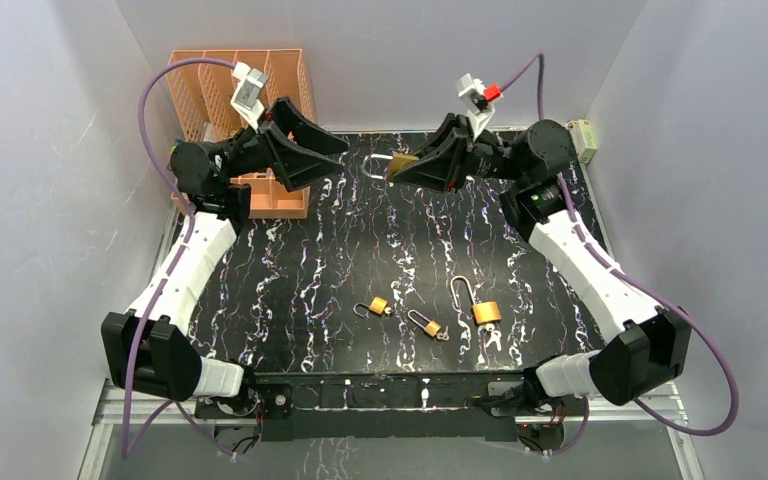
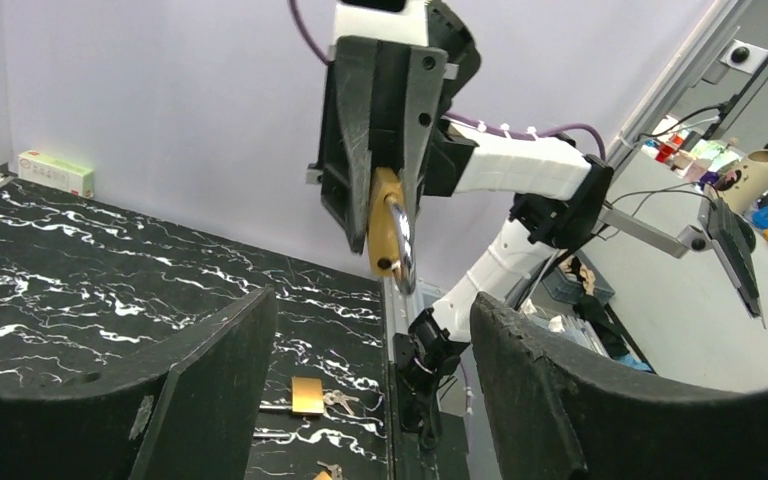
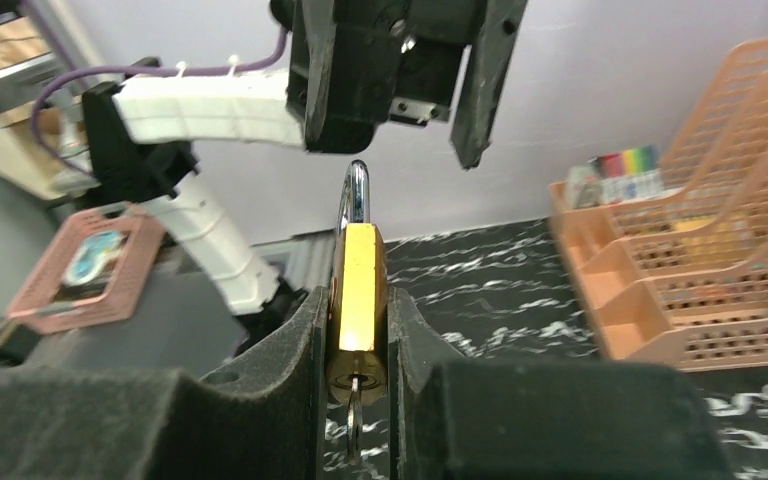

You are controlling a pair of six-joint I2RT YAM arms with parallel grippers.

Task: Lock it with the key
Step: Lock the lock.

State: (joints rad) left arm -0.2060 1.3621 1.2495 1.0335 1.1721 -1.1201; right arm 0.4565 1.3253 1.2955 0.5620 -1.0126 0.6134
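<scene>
A brass padlock (image 1: 401,165) hangs in the air over the far middle of the table, with my right gripper (image 1: 407,167) shut on its body. Its silver shackle (image 1: 378,165) points toward my left gripper (image 1: 337,156), which stands open just left of it, not touching. In the right wrist view the padlock (image 3: 357,285) is squeezed between the two pads, and a key (image 3: 352,425) sticks out of its keyhole. The left wrist view has the same padlock (image 2: 386,232) beyond my open left fingers (image 2: 210,385), with nothing between them.
Three more brass padlocks with keys lie near the front: a small one (image 1: 378,306), another small one (image 1: 428,325) and a larger one (image 1: 481,310). An orange mesh organiser (image 1: 245,95) stands at the back left. A small box (image 1: 585,138) sits at the back right.
</scene>
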